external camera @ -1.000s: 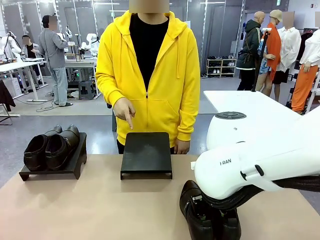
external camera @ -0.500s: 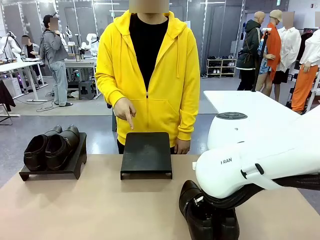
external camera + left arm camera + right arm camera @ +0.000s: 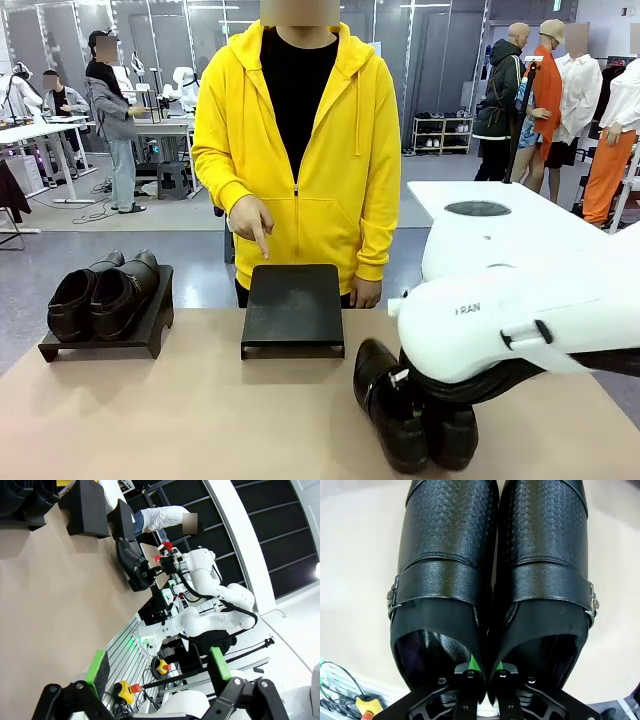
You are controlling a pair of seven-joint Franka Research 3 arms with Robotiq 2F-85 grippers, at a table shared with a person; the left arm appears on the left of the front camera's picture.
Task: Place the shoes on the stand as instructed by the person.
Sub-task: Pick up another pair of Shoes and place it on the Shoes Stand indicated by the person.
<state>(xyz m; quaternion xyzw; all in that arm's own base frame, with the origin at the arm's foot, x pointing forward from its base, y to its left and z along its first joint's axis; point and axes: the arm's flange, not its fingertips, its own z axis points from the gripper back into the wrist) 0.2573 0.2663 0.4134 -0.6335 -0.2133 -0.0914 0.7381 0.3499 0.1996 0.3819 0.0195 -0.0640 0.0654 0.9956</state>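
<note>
Right claw (image 3: 485, 667) is clamped on the pair of shoes (image 3: 405, 415), one finger down inside each shoe and the two inner walls pinched together. In the last second the pair has been lifted a little, nearly straight up, and more of it now shows from under the arm. The empty stand (image 3: 293, 305) lies ahead of this claw and somewhat to its left, not yet reached, and the person (image 3: 295, 130) points a hand (image 3: 250, 218) down at it, so I judge the carry is under way and the placing still to do. Left claw (image 3: 157, 667) hangs with fingers apart and nothing between them.
</note>
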